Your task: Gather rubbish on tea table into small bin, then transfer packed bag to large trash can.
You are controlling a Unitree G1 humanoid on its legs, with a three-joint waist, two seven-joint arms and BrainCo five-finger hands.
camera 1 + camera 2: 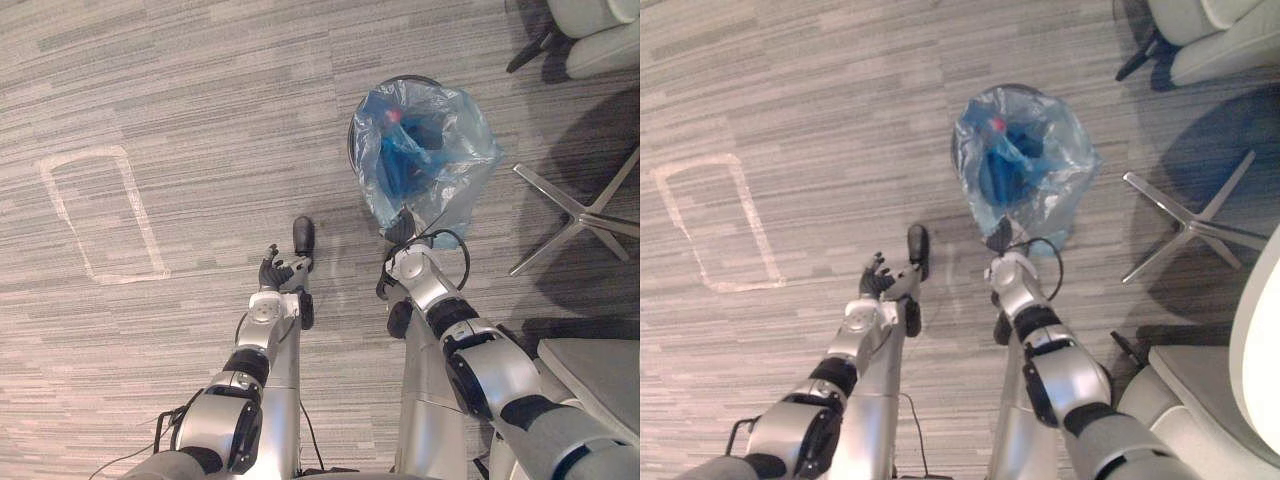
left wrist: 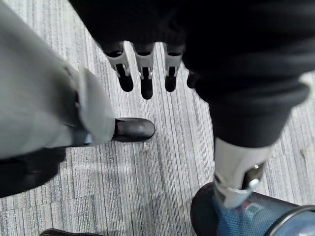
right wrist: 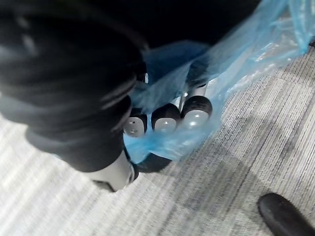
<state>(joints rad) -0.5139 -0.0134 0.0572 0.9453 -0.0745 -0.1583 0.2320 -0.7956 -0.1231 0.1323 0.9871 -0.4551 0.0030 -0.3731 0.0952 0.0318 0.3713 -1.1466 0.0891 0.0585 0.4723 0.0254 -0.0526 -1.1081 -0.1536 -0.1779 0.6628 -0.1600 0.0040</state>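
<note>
Blue bag (image 1: 425, 150) pinched by right hand (image 1: 403, 230); table base (image 1: 585, 213) nearby.

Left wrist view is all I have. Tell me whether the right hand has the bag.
Observer: Yes, the right hand has its fingers curled into the film of the blue bag, on its near side.
Operator: Report what's inside.
Observer: Dark blue items and a red item near the top; more I cannot tell.
Operator: Name what's beside it.
Observer: A table's metal star base stands apart on the robot's right.
</note>
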